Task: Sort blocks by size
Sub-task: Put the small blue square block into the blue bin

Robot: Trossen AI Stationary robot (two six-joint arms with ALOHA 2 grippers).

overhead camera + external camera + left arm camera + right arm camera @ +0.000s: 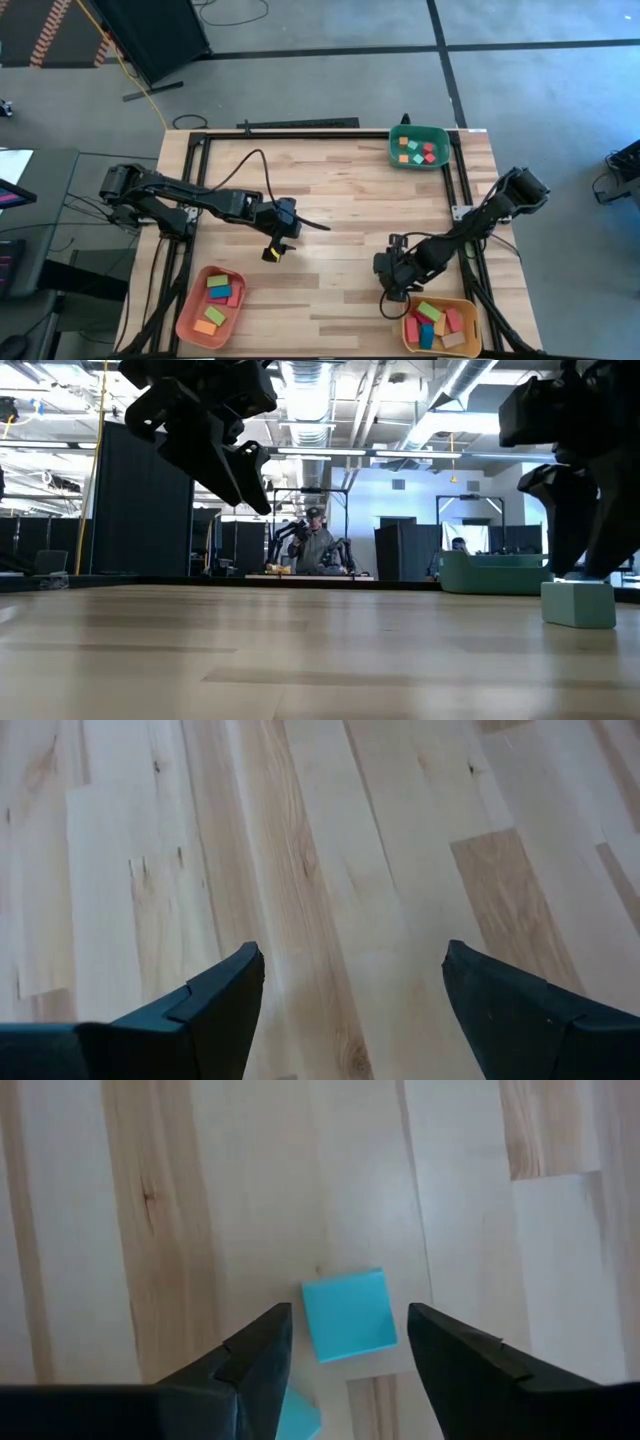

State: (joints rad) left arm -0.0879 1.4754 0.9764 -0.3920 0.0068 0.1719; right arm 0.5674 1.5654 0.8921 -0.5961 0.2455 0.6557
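Since a teal block (pixel 346 1314) was left loose on the table at about 5 o'clock, the right gripper (pixel 348 1342) was hung open astride it, nothing gripped yet, while the left gripper (pixel 350 990) was parked open, empty, mid-table.

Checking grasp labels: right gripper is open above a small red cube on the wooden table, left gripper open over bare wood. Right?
Wrong colour. The right wrist view shows the open right gripper above a small teal cube, not red. The left gripper is open over bare wooden table.
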